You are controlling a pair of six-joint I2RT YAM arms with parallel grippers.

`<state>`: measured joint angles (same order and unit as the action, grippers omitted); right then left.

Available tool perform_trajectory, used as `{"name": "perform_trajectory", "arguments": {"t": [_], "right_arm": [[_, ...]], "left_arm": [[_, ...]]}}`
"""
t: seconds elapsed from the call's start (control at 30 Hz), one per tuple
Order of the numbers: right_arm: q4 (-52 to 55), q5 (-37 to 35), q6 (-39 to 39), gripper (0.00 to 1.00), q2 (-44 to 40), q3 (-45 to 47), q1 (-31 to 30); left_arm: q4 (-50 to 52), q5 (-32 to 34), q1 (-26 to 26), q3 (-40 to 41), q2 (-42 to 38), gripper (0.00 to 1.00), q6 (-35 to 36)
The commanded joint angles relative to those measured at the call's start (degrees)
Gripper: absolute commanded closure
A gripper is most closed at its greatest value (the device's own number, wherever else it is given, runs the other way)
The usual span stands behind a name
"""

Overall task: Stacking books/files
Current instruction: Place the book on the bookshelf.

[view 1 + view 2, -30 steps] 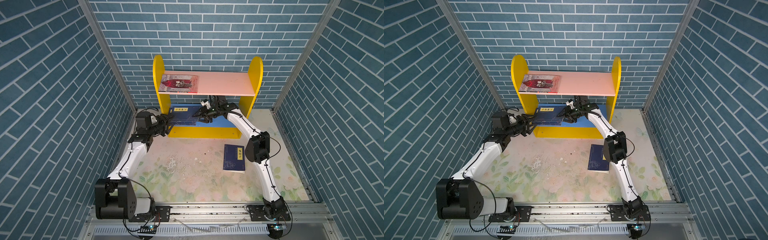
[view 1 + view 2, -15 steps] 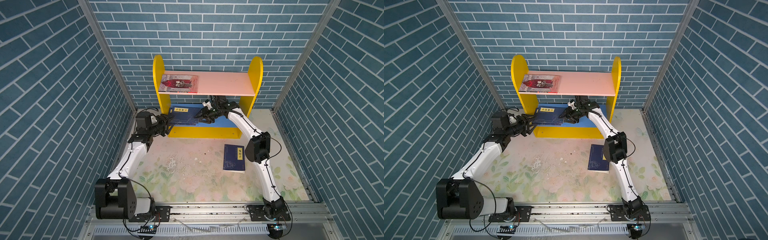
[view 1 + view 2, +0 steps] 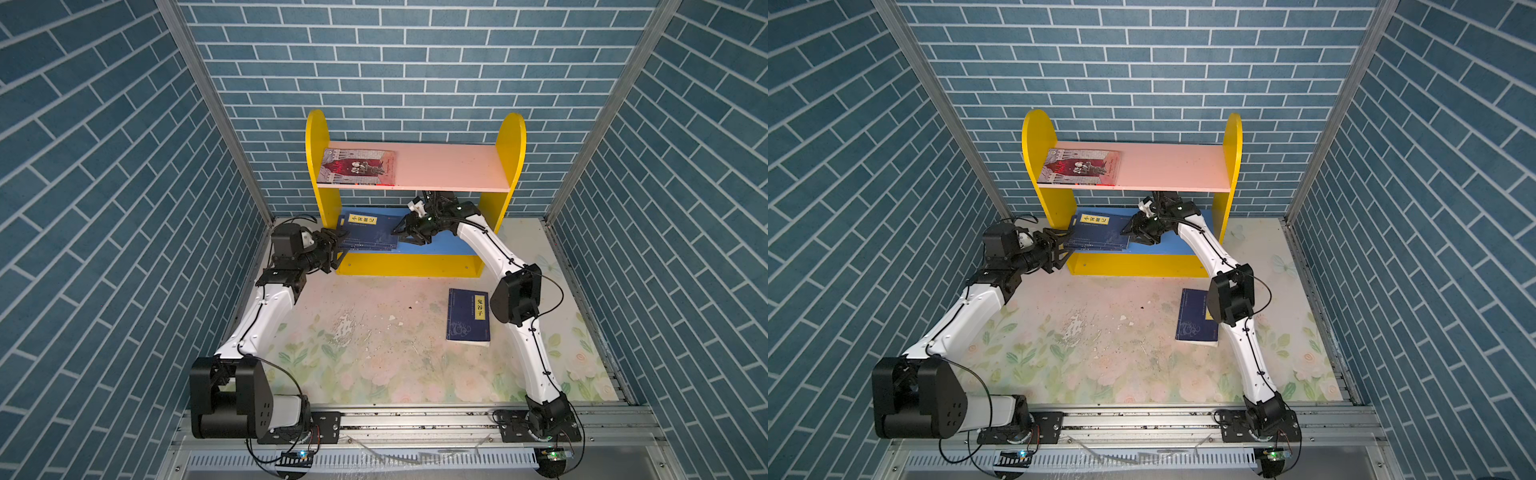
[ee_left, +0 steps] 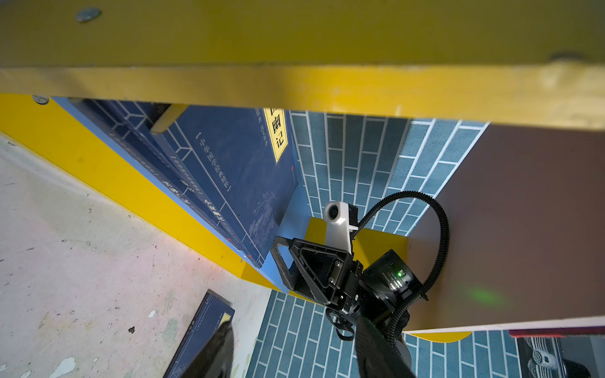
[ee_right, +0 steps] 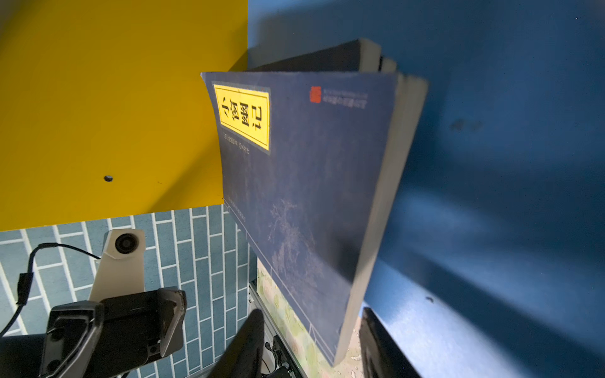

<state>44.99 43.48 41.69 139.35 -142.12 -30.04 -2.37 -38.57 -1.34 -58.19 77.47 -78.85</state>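
Note:
A stack of dark navy books (image 3: 368,232) (image 3: 1096,232) with yellow title strips lies at the left end of the blue lower shelf. Another navy book (image 3: 463,316) (image 3: 1194,316) lies flat on the floral table. The red illustrated book (image 3: 359,166) (image 3: 1079,166) rests on the pink top shelf. My left gripper (image 3: 338,245) (image 4: 294,356) stands open at the stack's front left corner, holding nothing. My right gripper (image 3: 405,237) (image 5: 311,347) is open at the stack's right edge. A corner of the top book (image 5: 304,183) sits between its fingers.
The yellow shelf's front board (image 3: 411,264) and side panels box in the lower shelf. The pink top board (image 3: 449,170) hangs close over my right wrist. Blue brick walls close three sides, and a metal rail (image 3: 415,419) runs along the near edge.
The navy books on the lower shelf look more squared up than a second ago. My right gripper has shifted slightly at their right edge. The left arm has hardly moved.

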Motion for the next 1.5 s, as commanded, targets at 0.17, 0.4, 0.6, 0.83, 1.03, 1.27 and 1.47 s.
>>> {"name": "perform_trajectory", "arguments": {"t": [0.17,0.4,0.6,0.83,1.03,1.27,1.47], "right_arm": [[-3.48,0.54,-0.85,0.52,1.9,-2.72,0.33],[-4.76,0.68,-0.52,0.52,1.68,-3.0,0.34],[-2.21,-2.04,-2.36,0.52,1.51,-2.9,0.47],[-1.48,-5.41,-3.92,0.52,0.23,-2.72,0.44],[-3.85,-4.91,-2.79,0.53,-0.13,-2.37,0.35],[-5.53,-3.69,-1.61,0.6,-0.04,-2.37,0.24],[-6.78,-2.16,-0.67,0.64,0.67,-2.37,-0.02]], "left_arm": [[-1.32,0.42,0.29,0.71,-1.16,0.39,0.52],[-1.42,0.43,0.29,0.45,-0.96,0.39,0.5],[-1.5,0.34,0.29,0.63,-0.91,0.39,0.44],[-1.67,0.33,0.29,0.45,-0.57,0.39,0.38],[-1.74,0.38,0.29,0.36,-0.44,0.39,0.38],[-1.83,0.33,0.29,0.27,-0.17,0.38,0.21],[-2.07,0.42,0.29,0.36,-0.13,0.38,0.17]]}}
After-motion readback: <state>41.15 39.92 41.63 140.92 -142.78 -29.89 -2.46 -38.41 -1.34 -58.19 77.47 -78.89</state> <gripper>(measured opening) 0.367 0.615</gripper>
